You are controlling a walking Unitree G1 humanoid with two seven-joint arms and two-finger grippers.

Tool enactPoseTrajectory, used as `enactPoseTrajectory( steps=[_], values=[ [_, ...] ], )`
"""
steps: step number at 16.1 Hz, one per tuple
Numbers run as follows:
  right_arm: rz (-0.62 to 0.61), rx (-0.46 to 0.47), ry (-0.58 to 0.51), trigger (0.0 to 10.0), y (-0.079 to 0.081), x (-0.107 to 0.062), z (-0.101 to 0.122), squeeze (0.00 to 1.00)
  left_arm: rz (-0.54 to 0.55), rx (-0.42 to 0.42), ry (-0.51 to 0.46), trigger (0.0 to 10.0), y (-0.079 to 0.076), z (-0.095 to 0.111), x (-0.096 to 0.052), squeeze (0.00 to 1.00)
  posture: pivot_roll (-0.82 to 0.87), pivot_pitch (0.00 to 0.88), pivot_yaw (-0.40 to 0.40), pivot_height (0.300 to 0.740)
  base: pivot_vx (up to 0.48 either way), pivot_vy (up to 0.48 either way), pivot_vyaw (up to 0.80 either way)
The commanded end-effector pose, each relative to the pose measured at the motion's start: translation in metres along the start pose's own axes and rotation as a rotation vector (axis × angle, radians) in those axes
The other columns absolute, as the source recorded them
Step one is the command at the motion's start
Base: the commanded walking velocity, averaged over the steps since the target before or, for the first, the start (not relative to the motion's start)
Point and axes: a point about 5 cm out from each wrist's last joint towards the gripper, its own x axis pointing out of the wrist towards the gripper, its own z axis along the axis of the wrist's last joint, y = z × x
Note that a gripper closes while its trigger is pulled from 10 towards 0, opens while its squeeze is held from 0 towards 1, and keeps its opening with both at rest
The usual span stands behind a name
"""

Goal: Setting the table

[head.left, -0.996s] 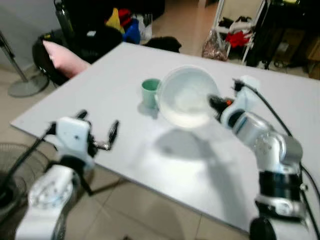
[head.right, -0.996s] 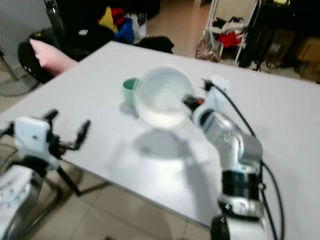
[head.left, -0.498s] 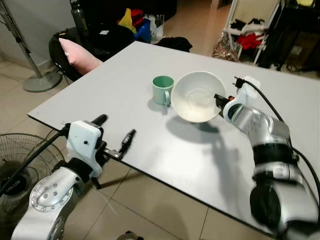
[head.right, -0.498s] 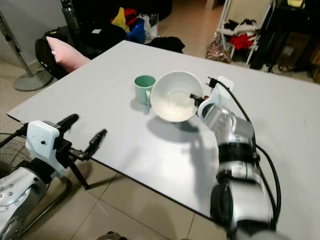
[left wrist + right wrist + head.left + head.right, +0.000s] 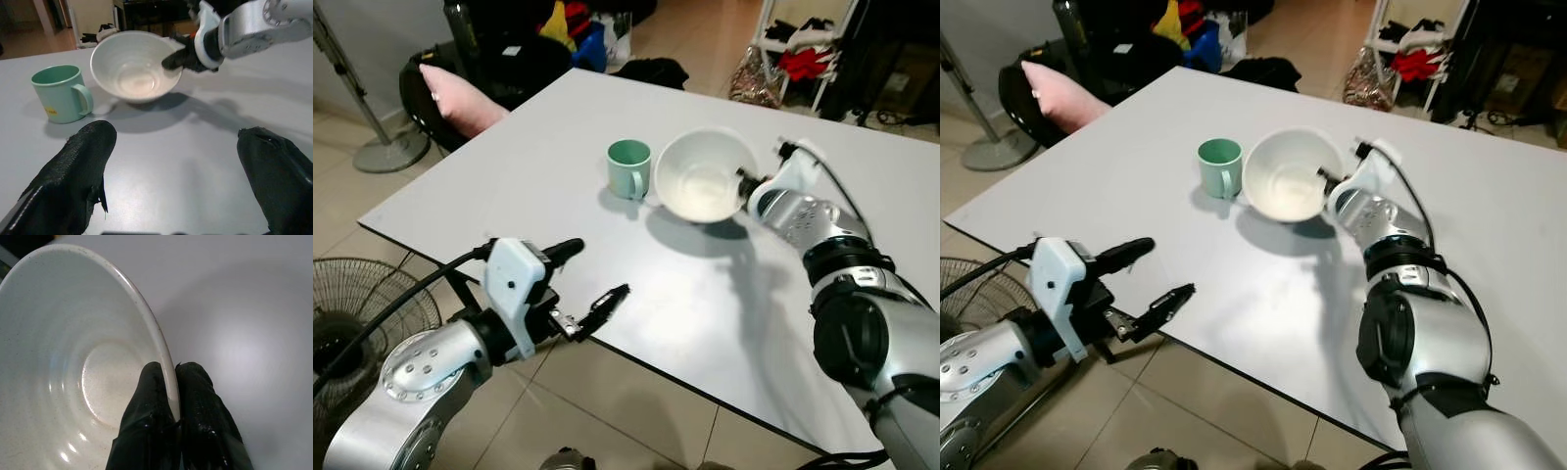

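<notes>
Right tool [image 5: 168, 406] pinches bowl [image 5: 701, 176] rim, bowl tilted, now lower, just beside green cup [image 5: 629, 167] on counter [image 5: 509, 196]; set-down looks near. Left tool [image 5: 582, 284], fingers spread, has advanced over counter's near edge.

Your two arms are jointed silver metal segments with visible screws; each ends in a white wrist block, a black cable, and long matte black fingers [image 5: 80, 169].
</notes>
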Motion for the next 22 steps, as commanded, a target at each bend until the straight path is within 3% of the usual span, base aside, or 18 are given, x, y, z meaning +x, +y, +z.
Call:
enactPoseTrajectory(
  steps=[1,9,10,12,16,22],
  values=[
    [0.022,0.055,-0.030,10.0,0.010,-0.002,0.012,0.00,-0.006,0.007,-0.003,10.0,-0.003,0.004,-0.001,0.00,0.02,0.074,0.046,0.740,0.000,0.000,0.00],
    [-0.004,0.079,-0.015,10.0,0.010,-0.001,0.009,0.00,-0.022,-0.026,0.015,10.0,-0.013,0.001,-0.003,0.00,0.02,0.079,0.025,0.740,0.000,0.000,0.00],
    [-0.004,0.050,0.002,10.0,0.010,-0.001,0.009,0.50,-0.022,-0.026,0.015,10.0,-0.012,0.001,-0.002,0.00,0.02,0.072,0.023,0.740,0.000,0.000,0.00],
    [-0.005,0.061,0.002,10.0,0.010,-0.001,0.010,1.00,-0.022,-0.025,0.014,10.0,-0.012,0.001,0.000,0.00,0.02,0.067,0.022,0.740,0.000,0.000,0.00],
    [0.012,0.099,0.018,10.0,0.011,-0.001,0.009,1.00,-0.012,-0.014,0.010,10.0,-0.009,0.002,0.001,0.00,0.02,0.060,0.019,0.740,0.000,0.000,0.00],
    [0.068,0.116,-0.029,10.0,0.008,-0.009,0.036,1.00,0.031,-0.013,-0.015,10.0,-0.004,0.003,0.001,0.00,-0.01,0.013,0.023,0.740,0.000,0.000,0.00]
  ],
)
